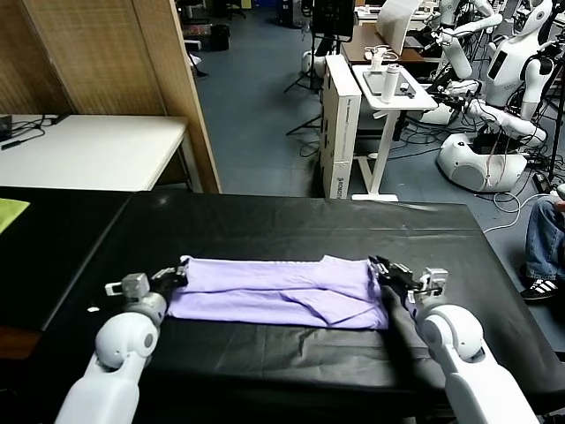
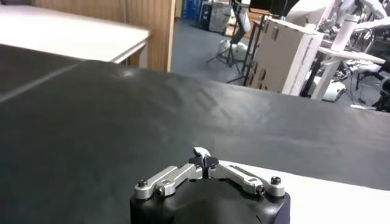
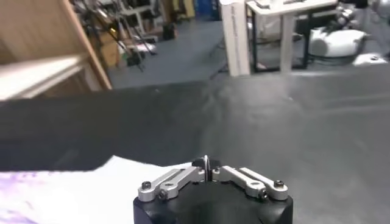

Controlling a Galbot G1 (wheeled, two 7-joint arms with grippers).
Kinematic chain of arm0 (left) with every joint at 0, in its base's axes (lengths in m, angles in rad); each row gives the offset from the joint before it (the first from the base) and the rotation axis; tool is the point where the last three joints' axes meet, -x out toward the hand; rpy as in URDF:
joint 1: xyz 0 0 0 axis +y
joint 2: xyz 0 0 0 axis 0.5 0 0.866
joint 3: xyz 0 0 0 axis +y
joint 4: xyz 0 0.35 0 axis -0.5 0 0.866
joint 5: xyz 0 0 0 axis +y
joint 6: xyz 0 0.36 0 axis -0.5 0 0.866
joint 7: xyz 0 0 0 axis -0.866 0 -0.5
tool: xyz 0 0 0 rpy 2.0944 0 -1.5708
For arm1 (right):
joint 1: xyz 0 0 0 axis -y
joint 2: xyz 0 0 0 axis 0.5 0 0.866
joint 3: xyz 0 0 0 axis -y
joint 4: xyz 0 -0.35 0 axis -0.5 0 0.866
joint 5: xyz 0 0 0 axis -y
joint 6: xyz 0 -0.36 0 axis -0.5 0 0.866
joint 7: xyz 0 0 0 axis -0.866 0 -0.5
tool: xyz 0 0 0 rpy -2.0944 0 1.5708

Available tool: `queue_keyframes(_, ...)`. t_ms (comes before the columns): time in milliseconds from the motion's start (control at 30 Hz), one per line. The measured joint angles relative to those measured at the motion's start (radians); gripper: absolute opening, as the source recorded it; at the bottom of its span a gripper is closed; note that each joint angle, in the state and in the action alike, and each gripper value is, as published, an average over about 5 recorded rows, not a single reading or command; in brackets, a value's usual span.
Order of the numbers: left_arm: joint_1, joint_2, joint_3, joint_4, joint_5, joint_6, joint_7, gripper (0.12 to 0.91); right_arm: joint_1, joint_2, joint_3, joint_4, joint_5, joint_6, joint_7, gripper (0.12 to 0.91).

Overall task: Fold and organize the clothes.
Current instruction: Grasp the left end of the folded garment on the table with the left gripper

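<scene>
Head view: one folded T-shirt [image 1: 281, 291] between two end effectors, on one black table [image 1: 291, 225].

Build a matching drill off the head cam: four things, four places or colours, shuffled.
Things:
1. T-shirt
2. left gripper
3. right gripper
4. yellow-green cloth

Places or colours:
A. at the shirt's end on the robot's right
B. lavender, folded into a long strip on the black table
C. far left edge of the view
D. at the shirt's end on the robot's left

Pairs: 1-B, 2-D, 3-A, 4-C
</scene>
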State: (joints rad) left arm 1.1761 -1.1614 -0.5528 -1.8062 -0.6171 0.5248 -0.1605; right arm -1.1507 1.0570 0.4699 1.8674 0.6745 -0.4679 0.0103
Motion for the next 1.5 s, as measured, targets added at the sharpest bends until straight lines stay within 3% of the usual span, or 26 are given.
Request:
queue_keyframes(67,0.012,0.018,-0.01,-0.008,-0.032,0.009,0.0,0.726,-0.023,-0.01,0.014,0.031,0.002,0.001,-0.001,0.878)
queue_keyframes(133,0.025,0.035,-0.021,-0.018,-0.076,0.025,-0.003,0.832,-0.045,-0.02,0.029,0.06,0.004,0.002,-0.003,0.899)
queue_keyframes(200,0.038,0.052,-0.031,-0.03,-0.119,0.042,-0.009,0.886,-0.066,-0.028,0.043,0.086,0.006,0.004,-0.005,0.904)
queue_keyframes(333,0.06,0.078,-0.046,-0.045,-0.173,0.052,-0.006,0.906,-0.1,-0.033,0.061,0.12,0.003,0.009,-0.007,0.907)
queue_keyframes(533,0.049,0.074,-0.041,-0.02,-0.189,-0.022,0.05,0.907,-0.127,-0.022,0.068,0.138,-0.004,0.012,-0.008,0.907)
queue_keyframes(700,0.019,0.057,-0.041,0.012,-0.265,-0.05,0.063,0.907,-0.141,-0.026,0.081,0.144,-0.006,0.01,-0.01,0.907)
queue_keyframes(900,0.034,0.084,-0.059,0.003,-0.398,0.052,0.074,0.907,-0.159,-0.051,0.102,0.147,0.002,0.004,-0.014,0.907)
queue_keyframes(1167,0.093,0.165,-0.098,-0.012,-0.438,0.157,0.15,0.907,-0.197,-0.071,0.126,0.161,0.008,0.005,-0.027,0.907)
queue_keyframes(1300,0.111,0.207,-0.105,-0.012,-0.444,0.185,0.183,0.907,-0.207,-0.072,0.131,0.167,0.008,0.006,-0.027,0.907)
queue_keyframes(1500,0.108,0.236,-0.104,-0.005,-0.458,0.199,0.195,0.907,-0.21,-0.071,0.131,0.169,0.008,0.004,-0.027,0.907)
